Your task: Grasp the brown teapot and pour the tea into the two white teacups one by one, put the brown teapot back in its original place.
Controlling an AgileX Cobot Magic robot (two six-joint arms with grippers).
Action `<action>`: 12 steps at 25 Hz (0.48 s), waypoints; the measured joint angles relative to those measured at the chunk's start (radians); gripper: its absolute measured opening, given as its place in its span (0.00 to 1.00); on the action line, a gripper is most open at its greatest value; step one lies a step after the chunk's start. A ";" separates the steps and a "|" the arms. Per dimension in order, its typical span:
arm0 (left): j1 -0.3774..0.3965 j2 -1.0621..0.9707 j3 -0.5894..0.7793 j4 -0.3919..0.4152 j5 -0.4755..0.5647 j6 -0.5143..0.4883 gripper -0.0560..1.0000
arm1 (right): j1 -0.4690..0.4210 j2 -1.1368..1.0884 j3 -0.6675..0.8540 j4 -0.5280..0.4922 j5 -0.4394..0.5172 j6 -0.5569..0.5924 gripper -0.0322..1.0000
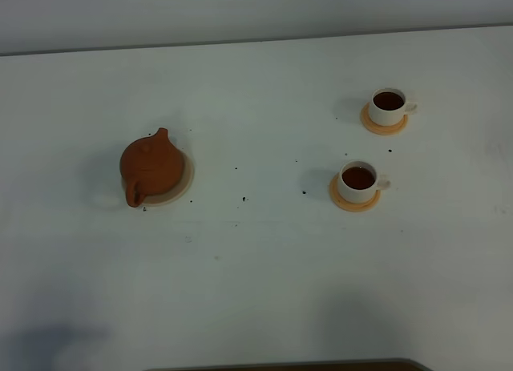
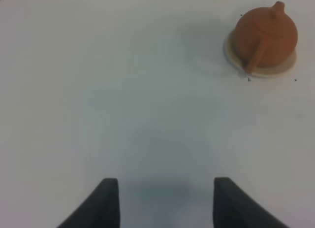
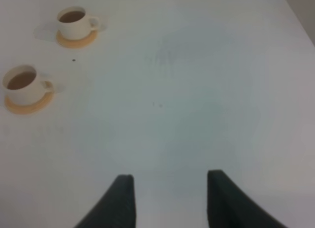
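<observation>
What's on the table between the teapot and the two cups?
Only bare white table with a few dark specks, seen from the high camera, between the brown teapot and the two white teacups.

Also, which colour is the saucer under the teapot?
Pale beige saucer; the left wrist view shows it best, under the reddish-brown teapot.

We see a broad white table (image 1: 256,259) filling nearly the whole overhead view, its far edge meeting a pale grey wall (image 1: 240,10). Small dark specks (image 1: 243,199) lie scattered across the middle of the surface (what they are, we cannot tell). A dark strip (image 1: 288,364) edges the near side.
</observation>
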 joint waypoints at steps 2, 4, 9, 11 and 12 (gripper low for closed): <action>-0.032 0.000 0.000 0.010 0.000 -0.009 0.50 | 0.000 0.000 0.000 0.000 0.000 0.000 0.39; -0.052 0.000 0.000 0.018 0.000 -0.014 0.50 | 0.000 0.000 0.000 0.000 0.000 0.000 0.39; -0.047 0.000 0.000 0.018 0.000 -0.020 0.50 | 0.000 0.000 0.000 0.000 0.000 0.000 0.39; -0.044 0.000 0.000 0.018 0.000 -0.022 0.50 | 0.000 0.000 0.000 0.000 0.000 0.000 0.39; -0.043 0.000 0.000 0.018 0.000 -0.027 0.50 | 0.000 0.000 0.000 0.000 0.000 0.000 0.39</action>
